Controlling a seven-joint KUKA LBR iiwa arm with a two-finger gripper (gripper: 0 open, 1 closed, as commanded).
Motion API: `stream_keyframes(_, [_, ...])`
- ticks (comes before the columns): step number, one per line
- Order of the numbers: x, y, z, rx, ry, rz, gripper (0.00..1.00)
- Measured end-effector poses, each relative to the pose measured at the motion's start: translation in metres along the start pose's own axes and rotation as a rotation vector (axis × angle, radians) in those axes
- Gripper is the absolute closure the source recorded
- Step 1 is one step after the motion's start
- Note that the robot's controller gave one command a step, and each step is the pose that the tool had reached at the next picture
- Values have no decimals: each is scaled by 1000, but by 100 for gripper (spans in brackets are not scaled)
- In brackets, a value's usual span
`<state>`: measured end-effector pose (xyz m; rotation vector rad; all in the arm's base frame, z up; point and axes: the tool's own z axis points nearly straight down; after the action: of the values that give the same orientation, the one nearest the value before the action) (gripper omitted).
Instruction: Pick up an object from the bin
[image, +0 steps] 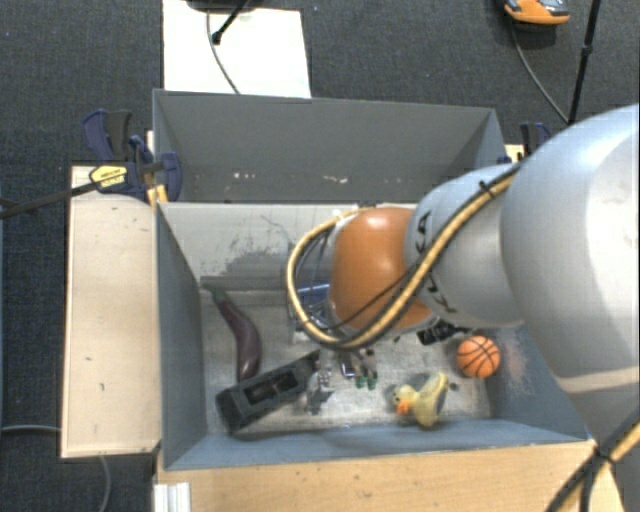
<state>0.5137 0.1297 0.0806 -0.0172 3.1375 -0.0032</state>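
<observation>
Nearest the front wall of the bin (185, 330), a yellow rubber duck (422, 400) is seen right of centre, and a black block (262, 394) is laid slantwise at the left. The end effector (340, 372) is positioned just beside the block's right end, between block and duck; whether it is released or clenched cannot be told. Further back, an orange ball (478, 356) is found at the right and a dark curved piece (244, 340) at the left. Above these, the wrist is hidden by an orange cover (365, 275)

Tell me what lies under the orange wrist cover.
Below the orange cover the gripper pokes out by the black block. The bin floor directly beneath is hidden.
</observation>
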Motion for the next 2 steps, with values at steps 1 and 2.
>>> stream_keyframes(1, [8,44,5,6,6,-201,100])
stream_keyframes(2, [8,44,5,5,6,-200,100])
